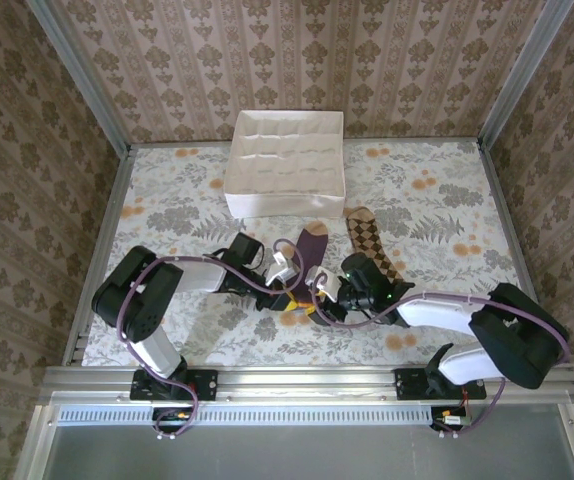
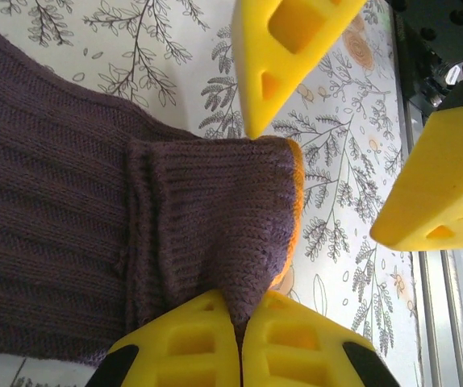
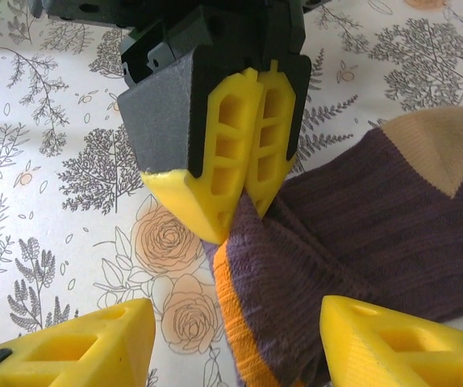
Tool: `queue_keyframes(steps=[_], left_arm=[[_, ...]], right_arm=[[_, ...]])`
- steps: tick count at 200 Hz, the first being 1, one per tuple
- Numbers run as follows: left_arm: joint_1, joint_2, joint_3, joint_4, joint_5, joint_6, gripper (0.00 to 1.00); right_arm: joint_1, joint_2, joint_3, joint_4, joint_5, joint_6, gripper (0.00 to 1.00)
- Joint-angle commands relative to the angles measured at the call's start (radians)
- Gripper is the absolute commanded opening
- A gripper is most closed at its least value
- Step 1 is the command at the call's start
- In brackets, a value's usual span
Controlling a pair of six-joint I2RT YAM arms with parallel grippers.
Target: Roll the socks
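The left gripper [image 2: 239,314] has its jaws clamped on the folded cuff of the dark purple knitted sock [image 2: 54,210], the right gripper [image 3: 238,310] holding its jaws apart just beside it.

From high behind we look down on the whole table [image 1: 167,190]; our two wrist cameras sit close over it, facing each other, both sharing the folded end of the purple sock [image 2: 54,201]
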Motion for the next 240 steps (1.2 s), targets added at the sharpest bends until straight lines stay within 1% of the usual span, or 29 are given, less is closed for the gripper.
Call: queue_keyframes(steps=[1, 17, 56, 89, 111, 134, 159, 180, 192, 213, 220, 234, 240], left_arm=[[0.010, -0.001, -0.024, 0.009, 0.048, -0.013, 0.00], [0.013, -0.001, -0.030, 0.016, 0.054, -0.013, 0.00], [0.026, -0.008, -0.041, 0.049, 0.067, -0.016, 0.00], [0.043, -0.016, -0.051, 0.077, 0.079, -0.027, 0.00], [0.053, -0.022, -0.065, 0.111, 0.081, -0.048, 0.00], [0.054, -0.019, -0.064, 0.106, 0.073, -0.051, 0.00], [0.056, -0.020, -0.074, 0.118, 0.068, -0.055, 0.00], [0.057, -0.025, -0.084, 0.139, 0.071, -0.063, 0.00], [0.057, -0.028, -0.088, 0.141, 0.069, -0.063, 0.00], [0.057, -0.035, -0.091, 0.141, 0.047, -0.065, 0.00], [0.057, -0.044, -0.098, 0.151, 0.031, -0.069, 0.00], [0.052, -0.071, -0.134, 0.221, -0.028, -0.098, 0.13], [0.049, -0.087, -0.159, 0.269, -0.054, -0.113, 0.17]], right_arm=[[-0.006, 0.058, 0.038, 0.056, -0.065, -0.058, 0.57], [-0.013, 0.095, 0.060, 0.055, -0.089, -0.062, 0.59], [-0.030, 0.166, 0.091, 0.030, -0.156, -0.069, 0.58], [-0.036, 0.193, 0.085, 0.015, -0.180, -0.062, 0.55], [-0.035, 0.198, 0.073, 0.015, -0.168, -0.038, 0.52], [-0.035, 0.188, 0.042, 0.045, -0.150, 0.000, 0.49], [-0.035, 0.189, 0.036, 0.039, -0.139, 0.021, 0.41], [-0.033, 0.197, 0.042, 0.024, -0.129, 0.026, 0.40], [-0.033, 0.203, 0.049, 0.016, -0.114, 0.037, 0.32], [-0.033, 0.206, 0.069, -0.016, -0.089, 0.074, 0.13], [-0.033, 0.204, 0.080, -0.042, -0.080, 0.088, 0.10], [-0.034, 0.206, 0.109, -0.115, -0.045, 0.123, 0.03], [-0.034, 0.209, 0.121, -0.148, -0.026, 0.143, 0.00]])
